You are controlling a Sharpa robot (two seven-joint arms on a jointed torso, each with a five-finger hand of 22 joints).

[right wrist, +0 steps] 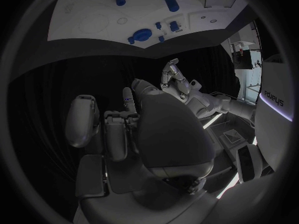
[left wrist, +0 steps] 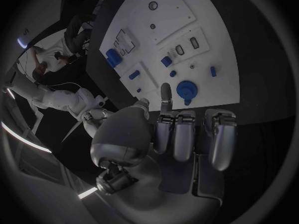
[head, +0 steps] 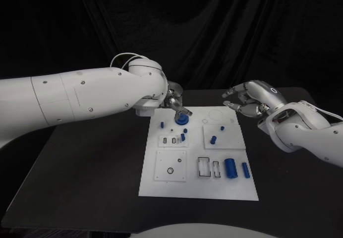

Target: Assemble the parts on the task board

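The white rectangular task board (head: 198, 193) lay in the middle of the black table (head: 85, 188), its long side running away from the robot. Small blue plastic parts stood and lay across it: a round, toothed blue gear-like disc (head: 181, 119) near the far left corner, a short blue peg (head: 162, 124) just beside it, a few small blue studs (head: 184, 137) by two dark slots in a raised white square, and a blue pin (head: 222, 128) on another raised square. Near the front right, a large blue cylinder (head: 231, 167) lay lengthwise next to a slimmer blue bar (head: 245, 170), beside outlined rectangular recesses.

The left hand (head: 172, 101) hung at the board's far left corner, with its fingertips well above the gear-like disc, not touching it. The right hand (head: 250, 101) hovered beyond the board's far right corner, well apart from the parts, fingers loosely curled and empty.
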